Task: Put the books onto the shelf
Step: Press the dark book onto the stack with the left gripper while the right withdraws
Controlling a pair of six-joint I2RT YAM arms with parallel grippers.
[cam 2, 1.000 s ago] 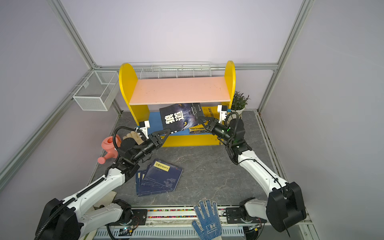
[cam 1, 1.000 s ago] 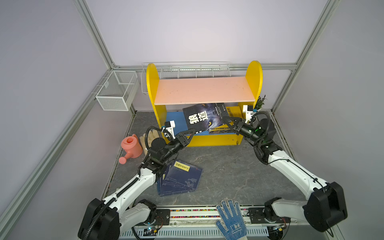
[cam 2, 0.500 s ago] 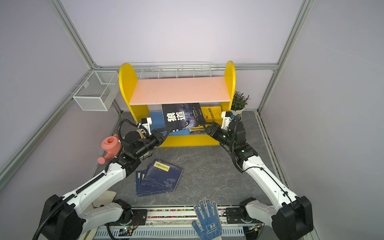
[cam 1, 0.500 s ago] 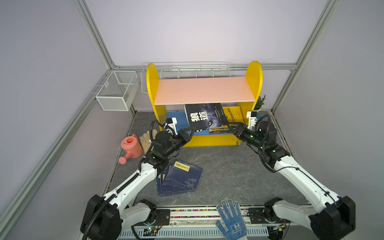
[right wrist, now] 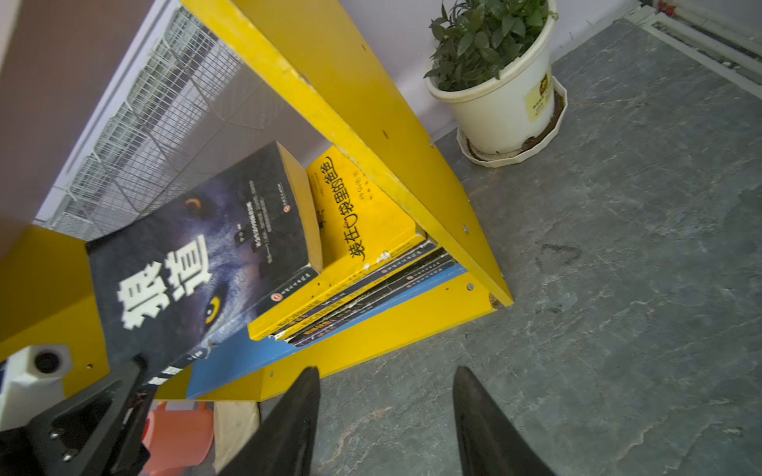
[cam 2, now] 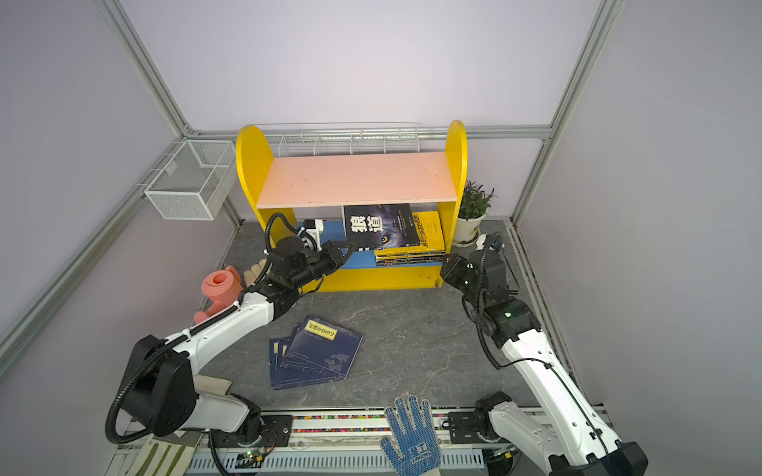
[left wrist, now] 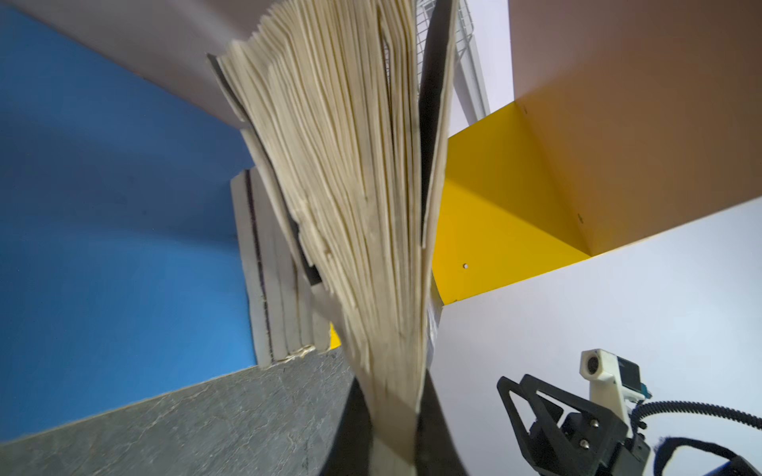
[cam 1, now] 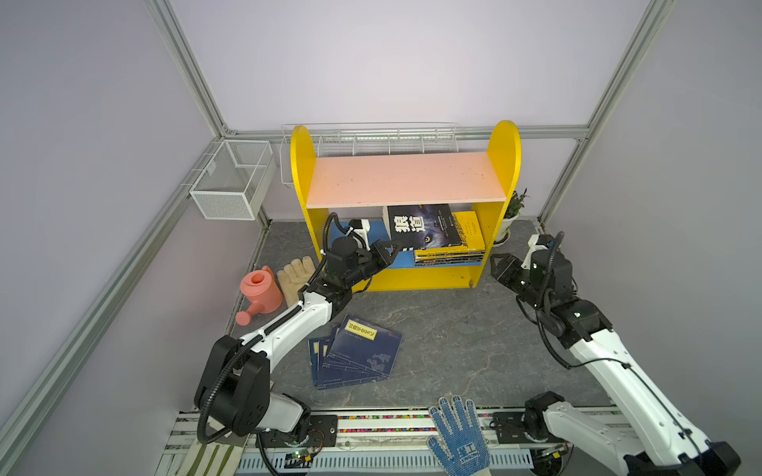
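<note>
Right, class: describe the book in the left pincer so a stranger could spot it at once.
Find the yellow-sided shelf by the back wall; look under its pink upper board. On the blue lower board, the dark book rests atop a stack, one corner in the left pincer. Unlike the yellow book beneath, its cover is near-black with big white Chinese characters and a yellow eye.

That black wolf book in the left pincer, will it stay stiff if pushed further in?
Probably floppy: the black book fans its pages beyond the left pincer. Overlapping the yellow book, it may slide or twist.
</note>
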